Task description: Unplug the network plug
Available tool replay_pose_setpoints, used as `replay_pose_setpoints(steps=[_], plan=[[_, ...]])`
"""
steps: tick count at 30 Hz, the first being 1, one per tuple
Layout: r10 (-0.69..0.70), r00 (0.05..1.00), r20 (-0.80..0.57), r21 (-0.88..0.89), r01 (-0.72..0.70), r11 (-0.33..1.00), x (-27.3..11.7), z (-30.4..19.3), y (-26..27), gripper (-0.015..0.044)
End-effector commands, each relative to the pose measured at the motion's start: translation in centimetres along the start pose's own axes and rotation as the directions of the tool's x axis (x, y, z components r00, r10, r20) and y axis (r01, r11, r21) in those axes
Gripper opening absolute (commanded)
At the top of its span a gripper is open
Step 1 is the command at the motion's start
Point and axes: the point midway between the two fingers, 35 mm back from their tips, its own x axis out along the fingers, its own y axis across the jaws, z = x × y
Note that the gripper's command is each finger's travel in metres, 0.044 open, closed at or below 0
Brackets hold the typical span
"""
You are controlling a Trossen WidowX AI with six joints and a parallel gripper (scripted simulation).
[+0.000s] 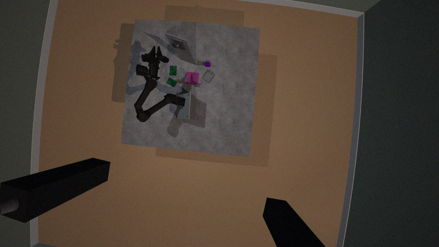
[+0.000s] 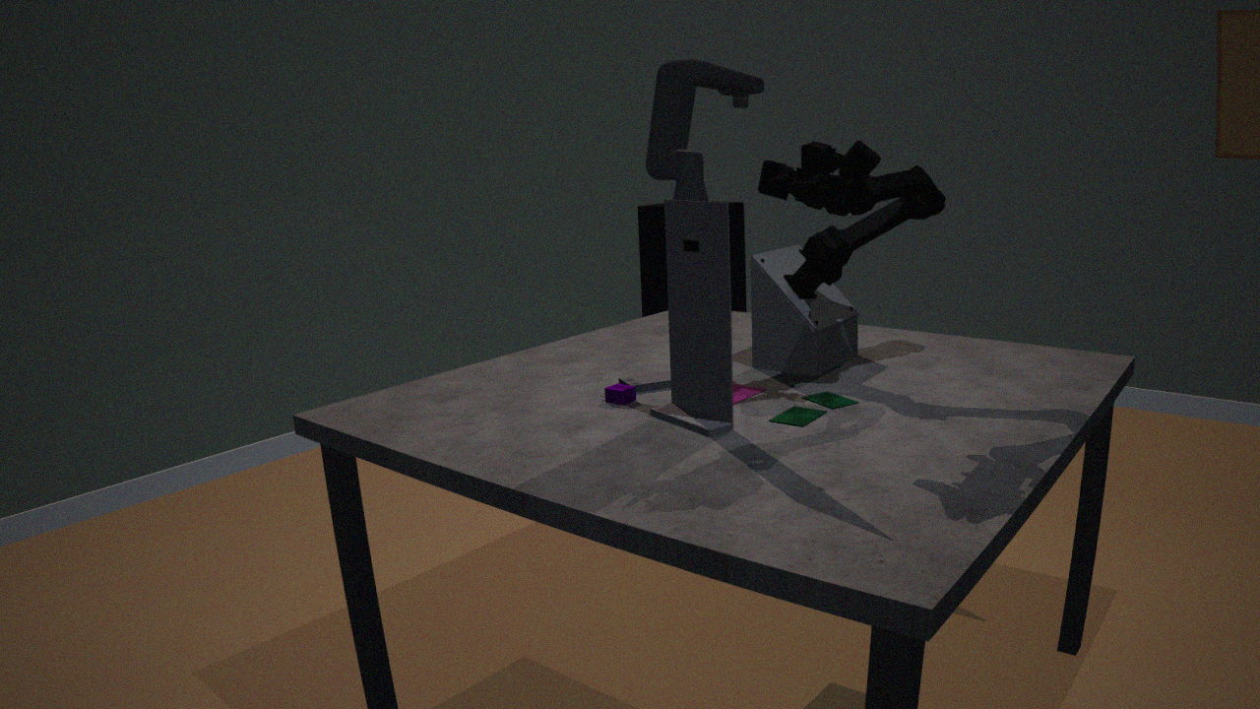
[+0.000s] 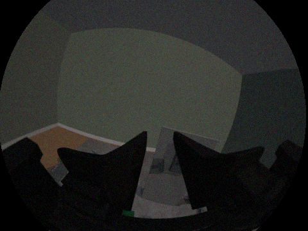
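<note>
1. The small plug [image 1: 177, 45] is sitting in the socket on the upright panel [image 1: 189, 53] [image 2: 700, 326] [image 3: 167, 138].
2. The claw [image 1: 156, 47] [image 2: 806, 189] [image 3: 160, 135] is hovering apart from the panel, its fingers standing partly open and holding nothing.
3. A purple block [image 1: 207, 64] [image 2: 620, 394] is resting near the panel's foot.
4. A pink square [image 1: 192, 78] [image 2: 747, 393] and two green patches [image 1: 173, 70] [image 2: 797, 416] are lying on the counter [image 1: 227, 107] [image 2: 493, 440].

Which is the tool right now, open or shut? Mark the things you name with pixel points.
Partly open: in the wrist view, the fingertips of the tool [image 1: 156, 46] [image 2: 819, 195] [image 3: 160, 132] stand apart, with nothing held between them.
</note>
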Motion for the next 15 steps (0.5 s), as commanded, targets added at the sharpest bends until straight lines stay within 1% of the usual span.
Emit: replay_pose_setpoints(steps=[1, 8, 15], plan=[[0.006, 1.0, -0.014, 0.129, -0.004, 0.992, -0.1, -1.0, -0.6, 0.0156], [0.016, 0.999, -0.03, 0.366, -0.003, 0.931, -0.5, -2.6, -1.5, 0.0156], [0.025, 0.999, -0.047, 0.581, 0.007, 0.814, -1.0, -4.1, -2.4, 0.0156]])
